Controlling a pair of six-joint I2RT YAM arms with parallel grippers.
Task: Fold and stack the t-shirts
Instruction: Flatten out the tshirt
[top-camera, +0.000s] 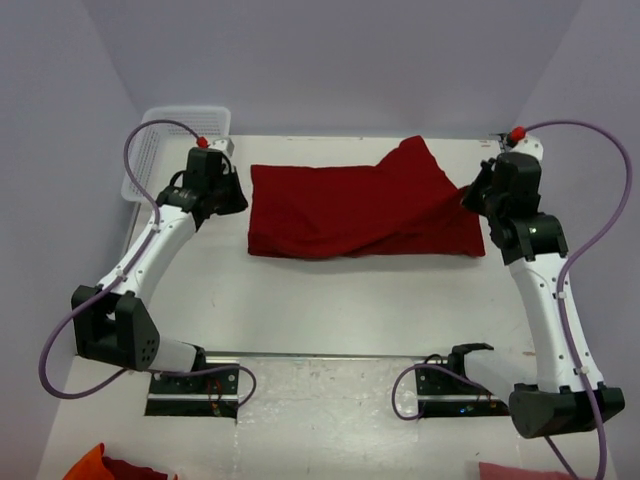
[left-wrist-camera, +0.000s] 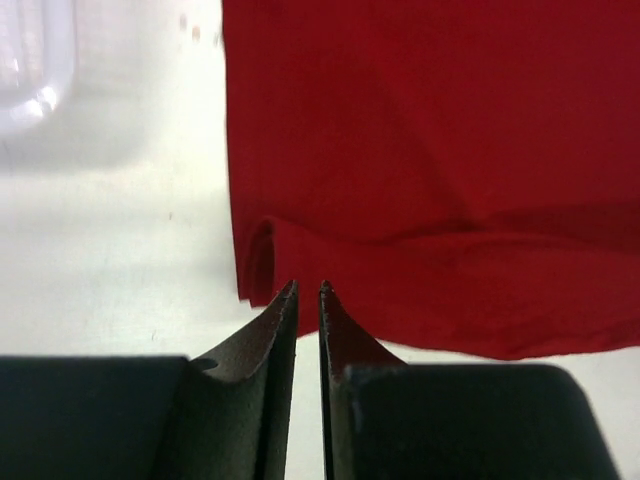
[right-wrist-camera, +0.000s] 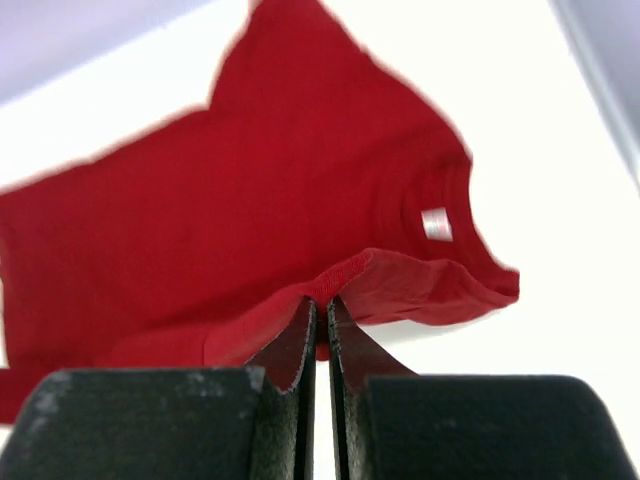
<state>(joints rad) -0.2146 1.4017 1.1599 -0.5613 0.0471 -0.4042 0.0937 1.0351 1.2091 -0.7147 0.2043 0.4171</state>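
Observation:
A dark red t-shirt (top-camera: 350, 210) lies partly folded across the back middle of the white table (top-camera: 330, 300), one corner sticking up toward the far edge. My left gripper (top-camera: 240, 197) sits at the shirt's left edge. In the left wrist view its jaws (left-wrist-camera: 308, 290) stand slightly apart with nothing between them, the cloth (left-wrist-camera: 430, 150) lying just beyond the tips. My right gripper (top-camera: 468, 197) is at the shirt's right side. In the right wrist view it (right-wrist-camera: 321, 303) is shut on a ribbed edge of the shirt (right-wrist-camera: 250, 200), lifted off the table. The white neck label (right-wrist-camera: 436, 223) shows.
A white mesh basket (top-camera: 170, 150) stands on the table's back left corner, and its rim shows in the left wrist view (left-wrist-camera: 30, 70). Orange and red cloth (top-camera: 110, 465) lies below the table's near edge at the left, something pink (top-camera: 520, 470) at the right.

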